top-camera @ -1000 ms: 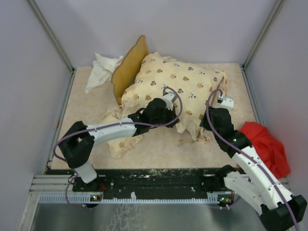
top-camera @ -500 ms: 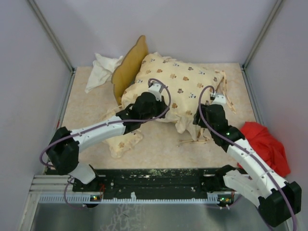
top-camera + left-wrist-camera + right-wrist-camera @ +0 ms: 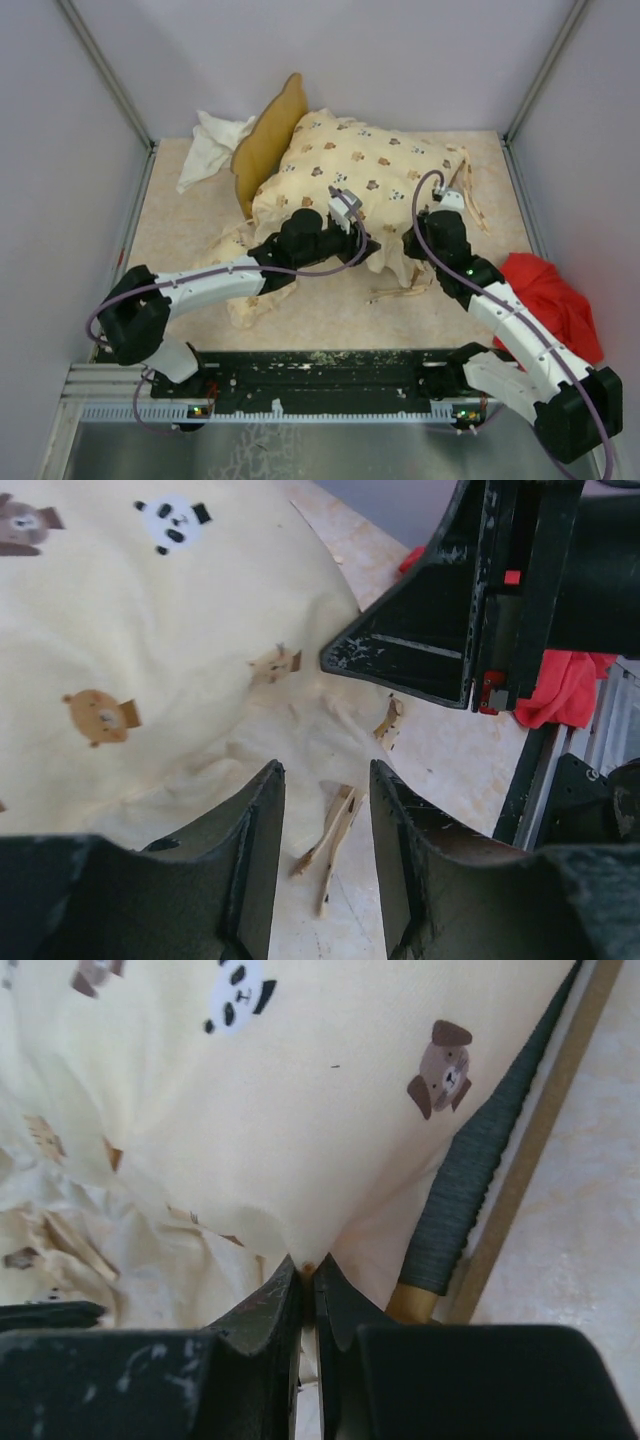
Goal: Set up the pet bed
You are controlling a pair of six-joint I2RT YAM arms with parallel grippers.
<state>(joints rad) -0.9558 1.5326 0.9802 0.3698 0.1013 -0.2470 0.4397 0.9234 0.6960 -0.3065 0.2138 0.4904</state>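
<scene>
Right gripper [image 3: 308, 1278] pinches the cushion [image 3: 300, 1110] corner; left gripper [image 3: 325, 776] gapes.

The cushion [image 3: 365, 170] swells over the middle of the worktop [image 3: 175, 235], barring any low pass there, with the headboard [image 3: 268, 135] standing at its left. At its near edge the left gripper [image 3: 325, 780], jaws apart, sits close beside the right gripper [image 3: 308, 1272], which pinches cushion cloth. A white cloth [image 3: 212, 145] fills the back left corner, a red cloth [image 3: 548, 300] the right side. Bare worktop runs along the left and front, broken by the small pillow [image 3: 248, 298] and loose ties [image 3: 400, 292]
</scene>
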